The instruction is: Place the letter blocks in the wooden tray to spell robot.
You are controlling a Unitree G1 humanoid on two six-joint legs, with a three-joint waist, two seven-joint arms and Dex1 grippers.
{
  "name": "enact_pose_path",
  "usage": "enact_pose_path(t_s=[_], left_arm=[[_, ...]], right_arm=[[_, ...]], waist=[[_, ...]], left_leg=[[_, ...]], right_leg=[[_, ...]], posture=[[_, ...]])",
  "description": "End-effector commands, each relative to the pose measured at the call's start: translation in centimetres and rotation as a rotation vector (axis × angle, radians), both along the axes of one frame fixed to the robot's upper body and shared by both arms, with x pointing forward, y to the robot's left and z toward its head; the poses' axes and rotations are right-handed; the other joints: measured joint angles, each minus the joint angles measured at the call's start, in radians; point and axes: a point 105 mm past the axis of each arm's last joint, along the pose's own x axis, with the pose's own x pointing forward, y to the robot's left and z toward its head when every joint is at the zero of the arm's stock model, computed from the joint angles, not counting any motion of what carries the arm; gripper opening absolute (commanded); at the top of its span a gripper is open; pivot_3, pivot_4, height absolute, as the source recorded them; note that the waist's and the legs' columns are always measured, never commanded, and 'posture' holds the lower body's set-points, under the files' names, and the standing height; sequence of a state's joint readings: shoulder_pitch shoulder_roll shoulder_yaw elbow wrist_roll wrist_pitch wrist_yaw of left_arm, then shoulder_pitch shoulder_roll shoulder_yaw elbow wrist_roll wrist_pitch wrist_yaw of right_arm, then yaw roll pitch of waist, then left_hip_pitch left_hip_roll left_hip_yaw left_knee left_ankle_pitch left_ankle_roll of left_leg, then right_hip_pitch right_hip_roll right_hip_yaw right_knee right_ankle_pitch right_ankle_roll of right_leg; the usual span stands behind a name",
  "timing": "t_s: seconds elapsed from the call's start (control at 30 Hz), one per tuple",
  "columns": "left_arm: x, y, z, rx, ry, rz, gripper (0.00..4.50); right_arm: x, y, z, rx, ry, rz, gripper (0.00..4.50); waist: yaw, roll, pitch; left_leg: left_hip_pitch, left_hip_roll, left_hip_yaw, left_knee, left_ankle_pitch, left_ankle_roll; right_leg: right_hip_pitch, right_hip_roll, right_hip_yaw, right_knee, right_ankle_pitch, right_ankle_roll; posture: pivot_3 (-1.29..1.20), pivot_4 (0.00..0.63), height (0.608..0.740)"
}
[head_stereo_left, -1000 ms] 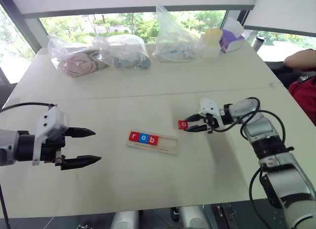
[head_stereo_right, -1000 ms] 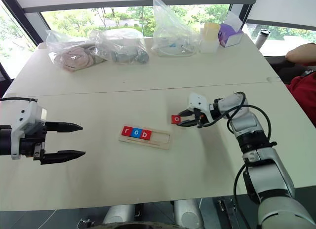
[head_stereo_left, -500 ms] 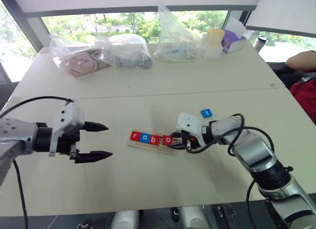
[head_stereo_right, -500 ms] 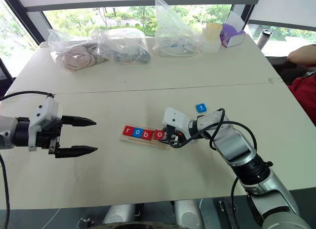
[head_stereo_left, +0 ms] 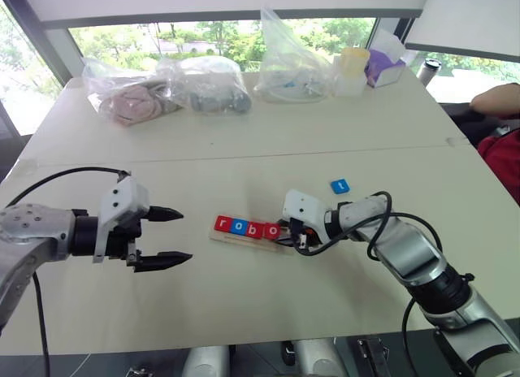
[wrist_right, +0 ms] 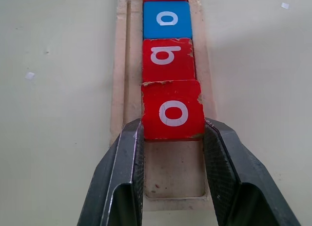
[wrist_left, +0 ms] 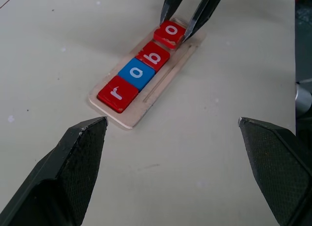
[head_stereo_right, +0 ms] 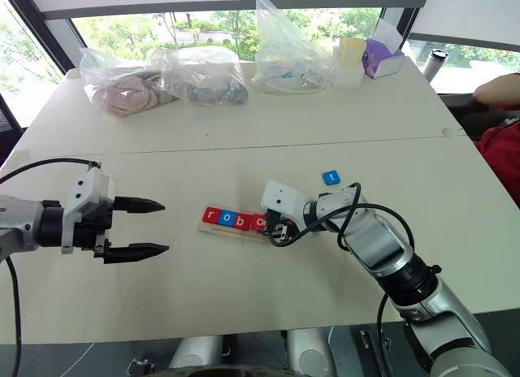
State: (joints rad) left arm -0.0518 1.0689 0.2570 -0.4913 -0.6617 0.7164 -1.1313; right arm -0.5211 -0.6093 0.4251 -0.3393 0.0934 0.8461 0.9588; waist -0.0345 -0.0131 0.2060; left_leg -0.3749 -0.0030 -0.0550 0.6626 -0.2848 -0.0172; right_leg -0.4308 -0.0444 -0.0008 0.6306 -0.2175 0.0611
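Observation:
The wooden tray (head_stereo_left: 245,240) lies mid-table with a red r (wrist_left: 117,93), a blue o (wrist_left: 137,73) and a red b (wrist_left: 153,56) in a row. My right gripper (head_stereo_left: 286,236) is shut on a red o block (wrist_right: 172,110). The block sits tilted at the fourth place, touching the b. The tray's last place (wrist_right: 175,175) is bare. A blue t block (head_stereo_left: 340,185) lies on the table behind and to the right of the tray. My left gripper (head_stereo_left: 166,236) hovers open to the left of the tray, holding nothing.
Several clear plastic bags (head_stereo_left: 207,84) line the far side of the table, beside a yellow cup (head_stereo_left: 351,62) and a purple box (head_stereo_left: 382,67). A person's arm (head_stereo_left: 496,97) rests at the far right edge.
My right gripper carried the red o block from the right of the tray into the fourth place beside the b, which uncovered the blue t. My left gripper edged towards the tray.

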Motion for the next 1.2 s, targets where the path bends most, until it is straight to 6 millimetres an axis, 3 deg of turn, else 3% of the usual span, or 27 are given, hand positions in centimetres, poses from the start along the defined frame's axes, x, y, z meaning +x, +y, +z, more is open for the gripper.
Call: enact_pose_path(t_s=[0.03,0.17,0.3,0.5,0.6,0.73,0.9,1.0,1.1,1.2], left_arm=[[0.1,-0.4,0.5,0.003,-0.038,-0.009,4.5],[0.1,-0.4,0.6,-0.001,-0.041,-0.005,4.5],[0.4,-0.3,0.4,0.004,-0.045,0.003,4.5],[0.4,-0.4,0.4,0.0,-0.048,0.004,4.5],[0.4,-0.5,0.5,-0.008,-0.052,0.002,4.5],[0.7,-1.3,0.9,-0.046,-0.07,-0.011,4.5],[1.7,-2.6,1.3,-0.097,-0.111,-0.019,4.5],[2.9,-3.0,0.7,-0.095,-0.137,-0.003,4.5],[3.7,-3.3,0.5,-0.094,-0.158,0.002,4.5],[3.9,-3.5,0.7,-0.095,-0.185,0.01,4.5]], right_arm=[[0.1,0.4,0.8,0.0,-0.047,0.027,2.55],[0.5,0.6,1.0,0.009,-0.059,0.007,4.44],[0.9,0.8,1.6,0.042,-0.069,-0.012,4.44],[2.1,0.3,4.9,0.166,-0.132,-0.062,4.44],[3.5,-1.8,5.5,0.138,-0.2,-0.151,4.44],[5.4,-6.2,4.8,0.067,-0.264,-0.316,4.44],[6.0,-11.5,2.8,-0.059,-0.352,-0.296,4.44],[6.6,-13.0,2.5,0.04,-0.309,-0.343,4.44],[7.7,-14.2,2.0,0.002,-0.301,-0.405,4.44],[9.1,-14.8,2.0,0.069,-0.227,-0.665,4.44]], waist=[[-0.001,0.0,0.0],[-0.002,0.0,0.0],[-0.002,0.0,0.0],[-0.003,0.0,0.0],[0.001,0.0,0.0],[0.006,0.0,0.0],[0.021,0.0,0.0],[0.019,0.0,0.0],[0.009,0.0,0.0],[0.008,-0.001,0.0]], left_leg=[[0.0,0.0,0.0,0.0,0.0,0.0],[0.0,0.0,0.0,0.0,0.0,0.0],[0.0,0.0,0.0,0.0,0.0,0.0],[0.0,0.0,0.0,0.0,0.0,0.0],[-0.001,0.0,0.0,0.0,0.0,0.0],[0.0,-0.001,0.001,0.0,0.0,0.0],[0.0,-0.001,0.004,0.0,0.0,0.0],[0.001,-0.001,0.004,0.0,0.0,0.0],[0.002,-0.001,0.006,0.0,0.0,0.0],[0.002,0.0,0.005,0.0,0.0,0.0]], right_leg=[[0.0,0.0,0.0,0.0,0.0,0.0],[0.0,0.0,0.0,0.0,0.0,0.0],[0.0,0.0,0.0,0.0,0.0,0.0],[0.0,0.0,0.0,0.0,0.0,0.0],[0.0,0.0,0.0,0.0,0.0,0.0],[0.0,-0.001,0.0,0.0,0.0,0.0],[0.0,0.0,0.0,-0.001,0.0,0.0],[0.002,0.0,0.0,-0.001,0.0,0.0],[0.002,0.001,0.001,0.0,0.001,0.0],[0.002,0.002,0.001,0.001,0.001,-0.001]], posture=[[0.0,0.15,0.74],[0.0,0.15,0.74],[0.0,0.15,0.74],[0.0,0.15,0.74],[0.0,0.15,0.74],[0.0,0.15,0.74],[0.0,0.15,0.74],[0.0,0.15,0.74],[0.0,0.15,0.74],[0.0,0.15,0.74]])
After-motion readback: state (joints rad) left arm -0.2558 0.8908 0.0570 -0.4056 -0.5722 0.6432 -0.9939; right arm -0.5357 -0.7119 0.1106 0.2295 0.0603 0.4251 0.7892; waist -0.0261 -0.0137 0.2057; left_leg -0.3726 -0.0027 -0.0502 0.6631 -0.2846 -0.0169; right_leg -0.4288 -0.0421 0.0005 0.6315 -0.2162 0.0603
